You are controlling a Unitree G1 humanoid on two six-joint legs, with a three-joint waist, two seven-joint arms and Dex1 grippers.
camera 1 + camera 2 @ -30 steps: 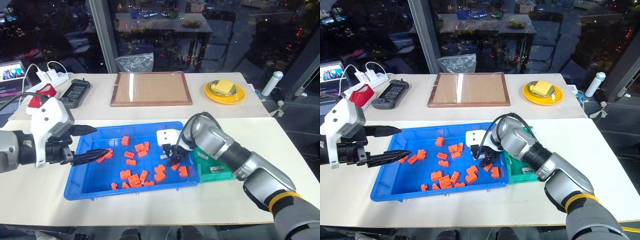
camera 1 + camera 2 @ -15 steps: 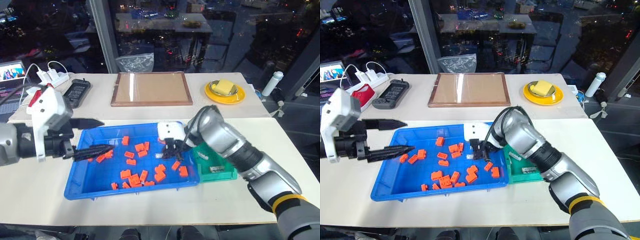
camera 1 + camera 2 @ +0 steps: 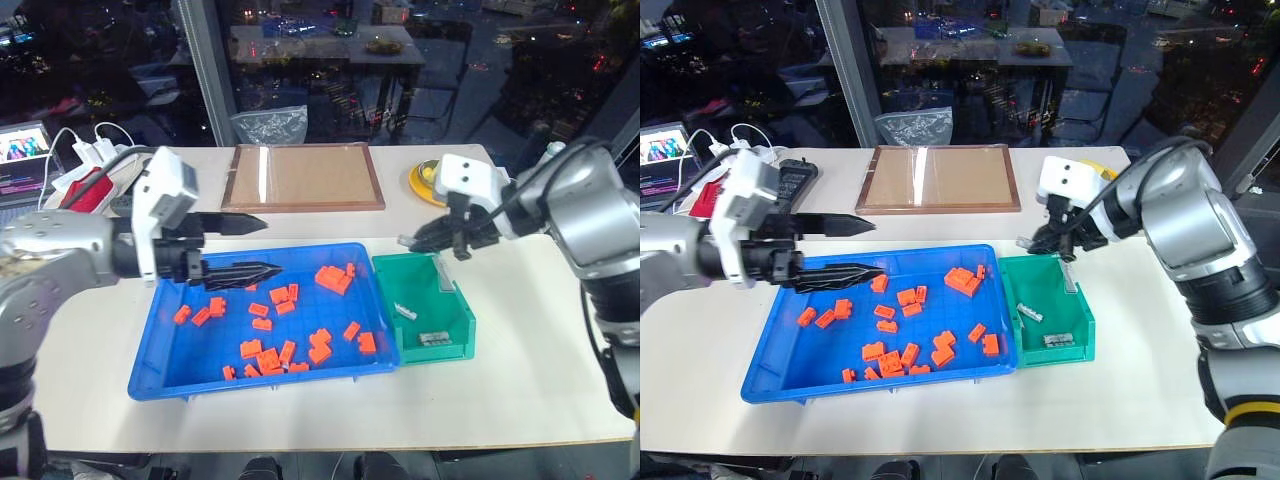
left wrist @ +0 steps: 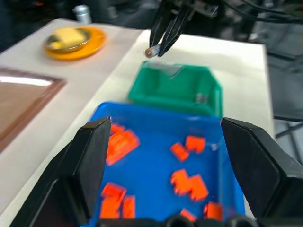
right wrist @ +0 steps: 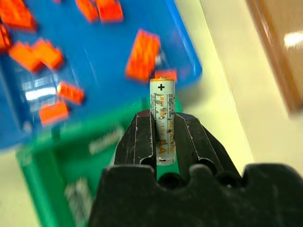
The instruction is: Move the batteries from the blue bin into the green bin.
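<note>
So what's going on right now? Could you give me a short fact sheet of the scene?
right end effector: shut on a battery, above the green bin's far edge
left end effector: open, empty, over the blue bin
green bin: batteries already inside
blue bin contents: orange blocks
behind: wooden-framed board, yellow dish

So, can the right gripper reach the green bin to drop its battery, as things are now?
Probably yes. The right gripper, shut on a battery, hovers beside the green bin's far rim, and nothing lies between them.
</note>
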